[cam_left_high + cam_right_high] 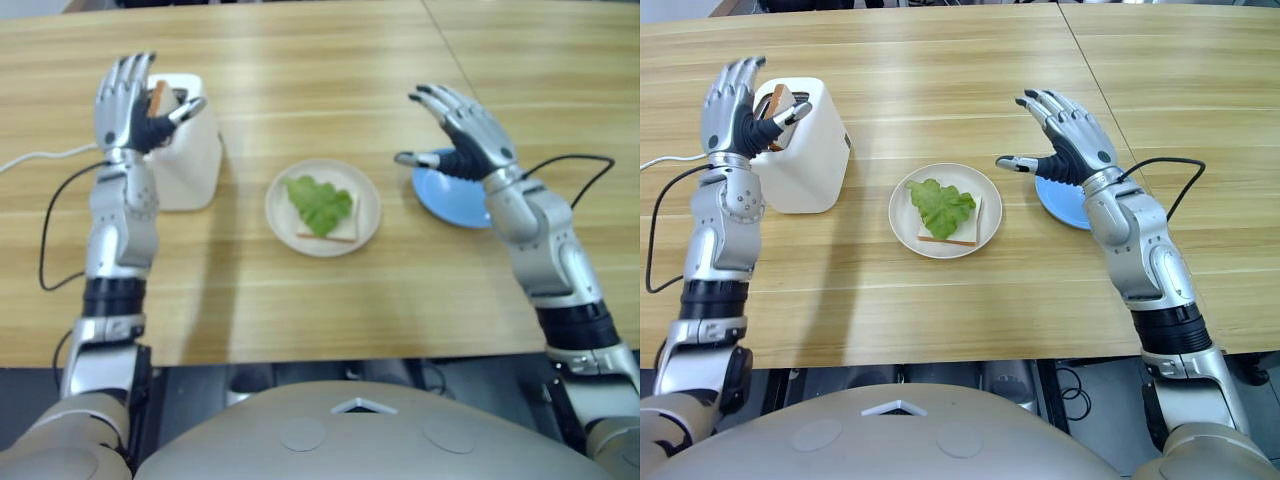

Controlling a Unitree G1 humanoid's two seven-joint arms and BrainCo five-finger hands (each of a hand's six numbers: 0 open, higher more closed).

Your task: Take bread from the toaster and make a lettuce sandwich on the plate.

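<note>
A white toaster (805,150) stands at the left with a slice of bread (777,102) sticking up from its slot. My left hand (735,108) is raised beside the toaster's left top edge, fingers spread, thumb near the bread without holding it. In the middle sits a white plate (945,210) bearing a bread slice (962,232) with a green lettuce leaf (939,206) on top. My right hand (1065,135) hovers open to the right of the plate, above a blue dish (1065,205), holding nothing.
A white cord (35,157) runs from the toaster off the left edge. Black cables (1175,170) loop beside both forearms. A seam (1085,70) divides the wooden table at the back right. The table's near edge runs just in front of my body.
</note>
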